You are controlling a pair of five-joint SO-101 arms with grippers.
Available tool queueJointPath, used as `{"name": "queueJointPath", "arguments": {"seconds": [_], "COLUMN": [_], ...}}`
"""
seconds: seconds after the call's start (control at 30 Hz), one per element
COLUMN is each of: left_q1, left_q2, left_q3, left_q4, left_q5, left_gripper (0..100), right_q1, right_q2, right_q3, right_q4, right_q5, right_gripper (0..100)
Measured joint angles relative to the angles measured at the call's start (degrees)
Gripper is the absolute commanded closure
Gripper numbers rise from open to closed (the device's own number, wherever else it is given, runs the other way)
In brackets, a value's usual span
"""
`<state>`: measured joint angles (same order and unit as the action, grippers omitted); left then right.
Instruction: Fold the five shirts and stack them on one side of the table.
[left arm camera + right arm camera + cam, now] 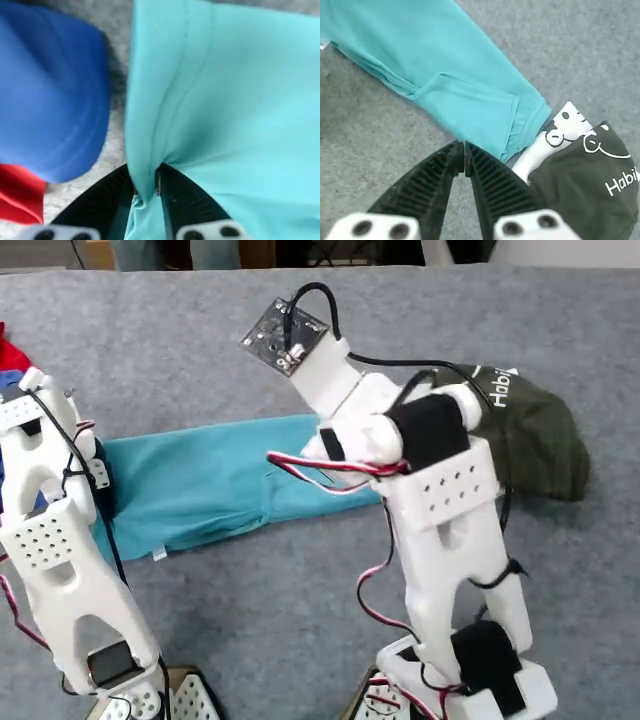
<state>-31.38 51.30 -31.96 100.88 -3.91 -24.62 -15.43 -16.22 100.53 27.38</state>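
Teal shirt (pixel 200 485) lies as a long folded band across the middle of the grey desk (pixel 250 610); the left tool (pixel 146 187) is clamped on a fold at the band's left end, with cloth bunched between its black jaws; just beside that end lies a blue shirt (pixel 50 90), with a strip of bare desk between the two; a red shirt (pixel 17 192) lies against the blue one, both at the desk's left edge; the right tool (pixel 465 155) has its jaws pressed together with nothing between them, over bare desk near the teal shirt's other end; it does not touch the surface; a green shirt (pixel 585 195), dark with white print, sits crumpled on the desk's right side, close to that end of the teal cloth.
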Motion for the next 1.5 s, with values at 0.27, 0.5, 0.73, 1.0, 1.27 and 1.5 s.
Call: {"name": "queueJointPath", "arguments": {"seconds": [0.27, 0.5, 0.73, 1.0, 1.27, 1.5], "left_q1": [-5.10, -4.04, 5.45, 18.99, 30.24, 39.47], "left_q2": [-10.37, -16.53, -23.12, -29.54, -29.71, -29.71], "left_q3": [0.97, 2.02, 7.91, 10.29, 10.29, 10.37], "left_q4": [-0.62, -0.62, -0.62, -0.62, -0.62, -2.90], "left_q5": [-1.93, -5.63, -5.63, -4.92, 0.53, 1.32], "left_gripper": [97, 97, 97, 97, 97, 97], "right_q1": [0.00, 2.20, 8.88, 11.52, 19.78, 28.31], "right_q2": [-3.78, -4.57, -4.57, -7.03, -8.70, -9.23], "right_q3": [0.00, 0.00, 0.00, 0.00, 0.97, 7.74], "right_q4": [0.00, -3.78, -11.96, -12.57, -12.57, -14.15], "right_q5": [0.00, 0.00, 0.00, 7.38, 13.36, 22.15], "right_gripper": [98.4, 98.4, 98.4, 98.4, 98.4, 98.4]}}
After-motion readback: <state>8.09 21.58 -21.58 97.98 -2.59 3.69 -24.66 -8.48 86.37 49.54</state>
